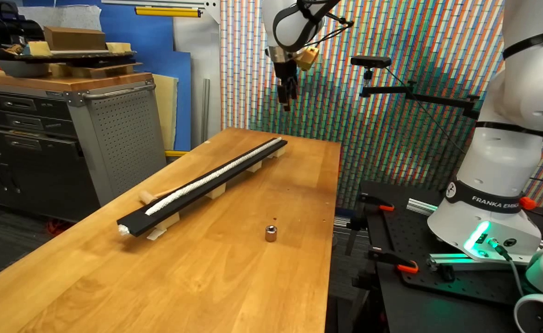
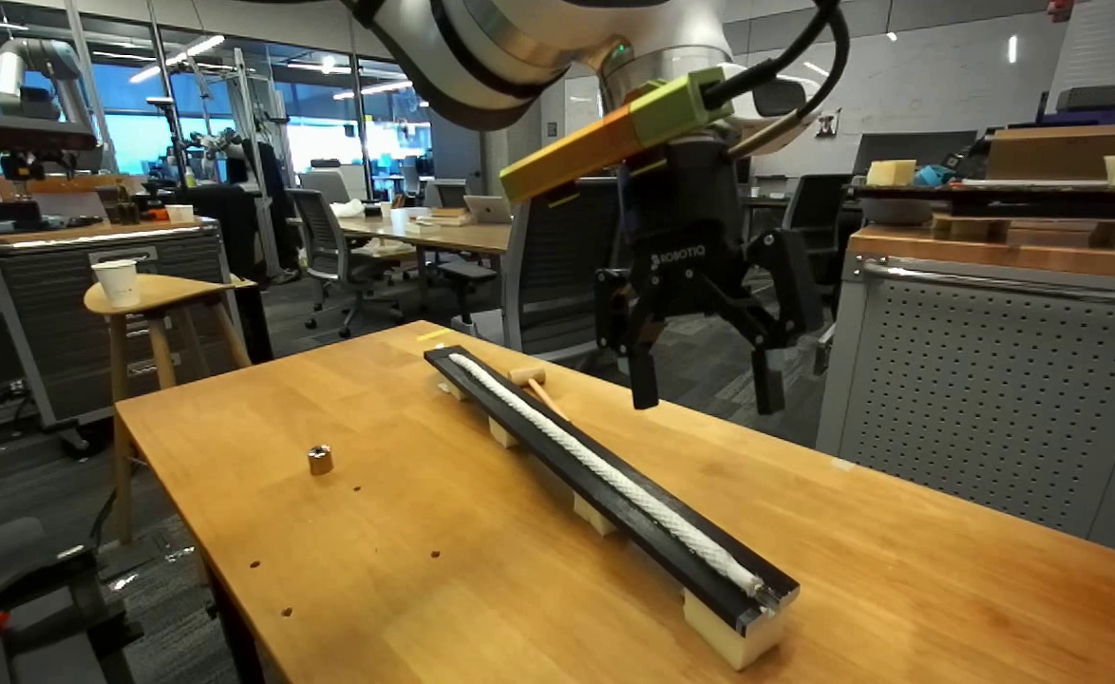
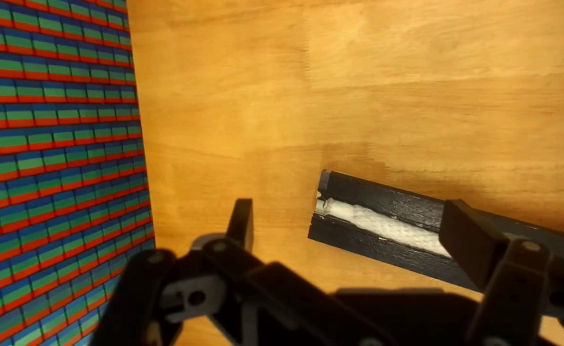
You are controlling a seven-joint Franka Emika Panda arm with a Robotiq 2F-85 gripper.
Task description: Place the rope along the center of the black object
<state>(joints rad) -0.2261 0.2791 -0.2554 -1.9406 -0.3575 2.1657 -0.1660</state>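
The white rope (image 1: 216,175) lies lengthwise along the middle of the long black bar (image 1: 216,186). In an exterior view the rope (image 2: 605,469) runs along most of the black bar (image 2: 543,448). A white tuft (image 1: 123,230) shows at the bar's near end, with bare black between it and the rope. In the wrist view the rope's end (image 3: 387,228) sits in a groove of the bar (image 3: 383,198), just short of the bar's end. My gripper (image 2: 707,394) is open and empty, above the bar's end; it also shows in an exterior view (image 1: 285,102) and the wrist view (image 3: 349,209).
Wooden blocks (image 2: 595,513) hold the bar above the table (image 1: 253,286). A wooden mallet (image 2: 527,377) lies beside the bar. A small metal cylinder (image 1: 270,233) stands on the table, apart from the bar. A grey cabinet (image 1: 119,125) stands beyond the table.
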